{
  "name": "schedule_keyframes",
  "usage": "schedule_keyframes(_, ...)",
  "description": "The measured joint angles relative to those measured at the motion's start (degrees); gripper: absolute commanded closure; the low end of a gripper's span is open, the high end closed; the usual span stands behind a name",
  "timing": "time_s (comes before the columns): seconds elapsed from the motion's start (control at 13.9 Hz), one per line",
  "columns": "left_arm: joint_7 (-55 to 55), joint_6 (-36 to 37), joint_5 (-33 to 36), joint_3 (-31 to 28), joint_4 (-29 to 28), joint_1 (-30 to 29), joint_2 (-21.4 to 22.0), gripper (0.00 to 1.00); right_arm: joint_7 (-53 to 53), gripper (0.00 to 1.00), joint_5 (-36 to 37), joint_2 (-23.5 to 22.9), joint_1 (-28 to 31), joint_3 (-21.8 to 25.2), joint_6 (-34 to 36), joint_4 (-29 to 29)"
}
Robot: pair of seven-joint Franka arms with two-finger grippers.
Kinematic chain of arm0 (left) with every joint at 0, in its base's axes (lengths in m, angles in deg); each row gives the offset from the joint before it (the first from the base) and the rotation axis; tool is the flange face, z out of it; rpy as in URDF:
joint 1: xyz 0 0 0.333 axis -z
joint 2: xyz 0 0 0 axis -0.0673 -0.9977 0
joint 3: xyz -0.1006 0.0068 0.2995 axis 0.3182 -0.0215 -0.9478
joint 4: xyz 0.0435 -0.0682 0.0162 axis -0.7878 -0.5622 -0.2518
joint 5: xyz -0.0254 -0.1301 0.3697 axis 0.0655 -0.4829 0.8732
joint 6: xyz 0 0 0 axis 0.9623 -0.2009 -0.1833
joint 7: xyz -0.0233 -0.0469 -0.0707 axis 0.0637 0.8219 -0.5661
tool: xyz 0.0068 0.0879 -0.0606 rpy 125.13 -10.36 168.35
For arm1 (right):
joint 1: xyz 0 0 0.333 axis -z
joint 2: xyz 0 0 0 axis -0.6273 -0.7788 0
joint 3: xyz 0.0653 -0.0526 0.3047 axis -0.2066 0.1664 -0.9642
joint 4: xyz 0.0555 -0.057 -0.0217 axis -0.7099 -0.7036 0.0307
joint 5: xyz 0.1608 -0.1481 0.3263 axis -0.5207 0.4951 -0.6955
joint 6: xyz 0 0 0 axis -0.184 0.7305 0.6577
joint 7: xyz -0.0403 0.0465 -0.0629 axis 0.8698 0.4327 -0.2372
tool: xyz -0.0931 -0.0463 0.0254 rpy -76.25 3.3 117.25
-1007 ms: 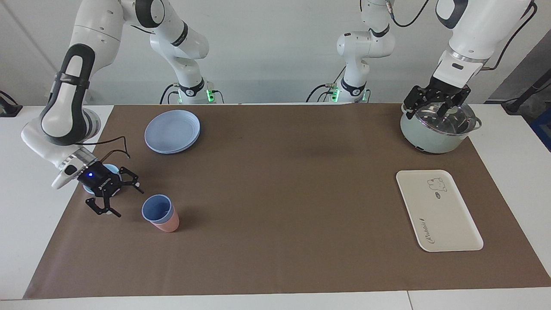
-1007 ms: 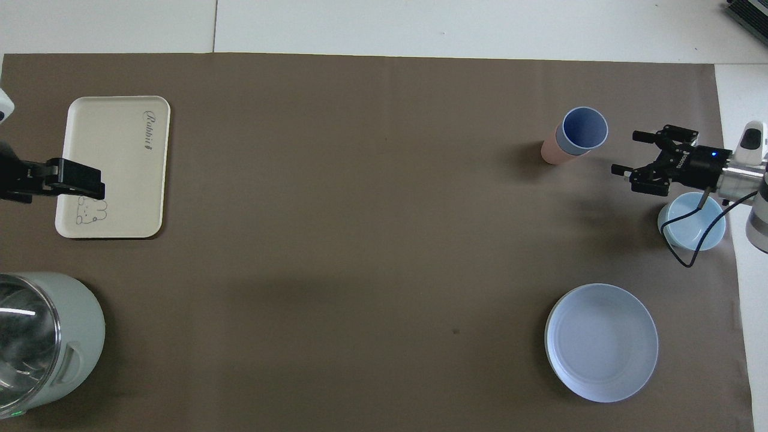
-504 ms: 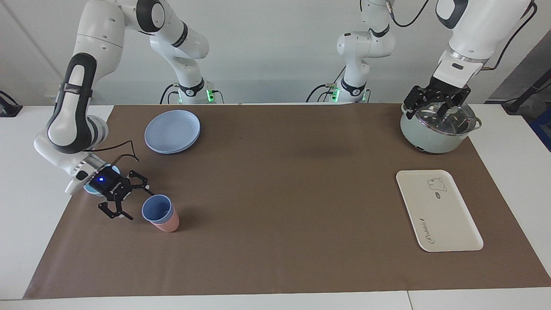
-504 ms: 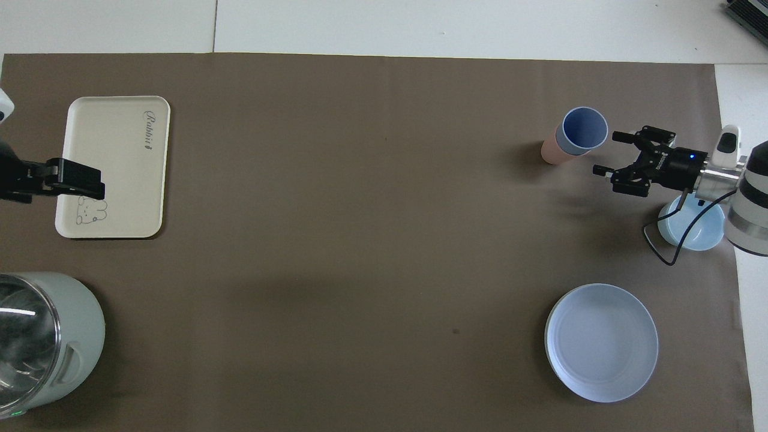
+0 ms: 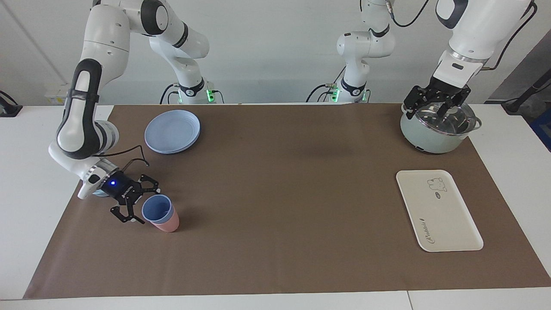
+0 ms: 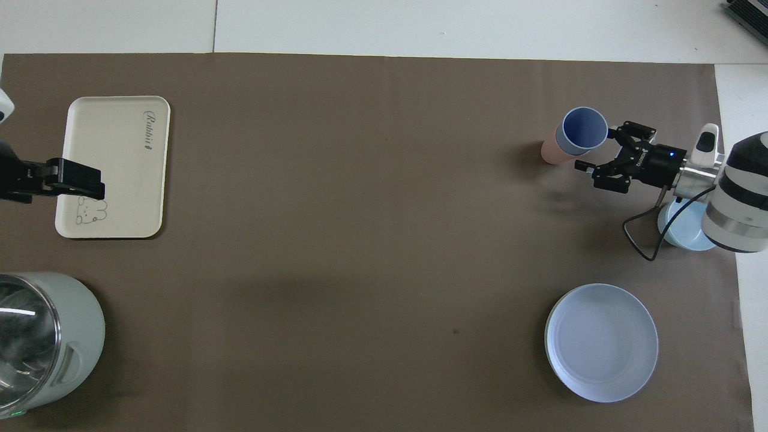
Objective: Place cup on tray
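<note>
The periwinkle-blue cup (image 5: pixel 157 209) stands nested inside a pink tumbler (image 5: pixel 167 224) toward the right arm's end of the table; it also shows in the overhead view (image 6: pixel 582 132). My right gripper (image 5: pixel 145 206) is open and low, lying sideways, with its fingertips right at the cup's rim on the side toward that end; in the overhead view (image 6: pixel 593 147) it sits against the cup. The cream tray (image 5: pixel 450 217) lies empty toward the left arm's end, also in the overhead view (image 6: pixel 114 180). My left gripper (image 5: pixel 430 110) waits open high above the table.
A pale green pot with a glass lid (image 5: pixel 439 129) stands nearer to the robots than the tray. A round blue plate (image 5: pixel 172 131) lies nearer to the robots than the cup. A light-blue bowl (image 6: pixel 684 231) sits under the right wrist.
The right gripper has moved sideways from over the bowl's edge toward the cup and now reaches it, still open. The cup, tray and left arm have not moved.
</note>
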Motion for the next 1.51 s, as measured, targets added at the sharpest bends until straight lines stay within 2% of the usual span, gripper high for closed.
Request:
schedule_keyframes(0.5,0.0,0.0,0.0,0.0,0.0,0.0,0.0,0.0,2.02,0.0,-4.24,-0.13,-2.35,0.0,-2.5,-0.86)
schedule_keyframes(1.51,0.0,0.0,0.0,0.0,0.0,0.0,0.0,0.0,3.75,0.0,-7.33,-0.36,-4.41,0.02,-5.83,-1.37)
